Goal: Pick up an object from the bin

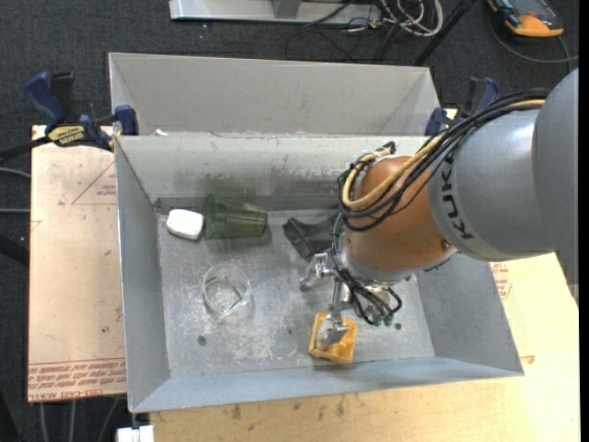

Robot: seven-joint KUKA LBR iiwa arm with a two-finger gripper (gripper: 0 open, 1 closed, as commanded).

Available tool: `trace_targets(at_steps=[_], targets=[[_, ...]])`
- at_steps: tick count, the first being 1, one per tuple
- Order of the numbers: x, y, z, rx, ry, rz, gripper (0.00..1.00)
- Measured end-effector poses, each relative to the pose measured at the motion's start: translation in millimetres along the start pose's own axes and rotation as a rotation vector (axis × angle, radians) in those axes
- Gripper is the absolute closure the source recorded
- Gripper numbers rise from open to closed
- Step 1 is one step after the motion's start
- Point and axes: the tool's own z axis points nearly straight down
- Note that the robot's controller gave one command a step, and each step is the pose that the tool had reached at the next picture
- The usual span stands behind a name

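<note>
Single camera sits above the grey bin [138, 274], looking down and slightly oblique: the far wall [276, 95] shows its inner face at frame top, with dark floor [92, 17] beyond. The whole bin is in frame, at mid-range. The arm [515, 182] enters from frame right.

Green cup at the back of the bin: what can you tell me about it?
The green cup is dark green and looks like see-through plastic. It lies tipped over on its side on the floor of the bin, close to the back wall and left of the middle. A small white block sits right by its left end. The pincer is away from it, near the front wall.
</note>
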Motion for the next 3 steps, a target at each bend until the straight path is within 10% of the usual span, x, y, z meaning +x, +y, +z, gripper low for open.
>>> trace_targets(at_steps=[1,2,3], targets=[[3.8,-3.2,10.3,-0.001,-0.004,0.016,0.00],[10.6,-42.2,11.0,-0.016,0.000,-0.210,1.00],[10.6,-42.3,10.9,-0.016,0.000,-0.210,1.00]])
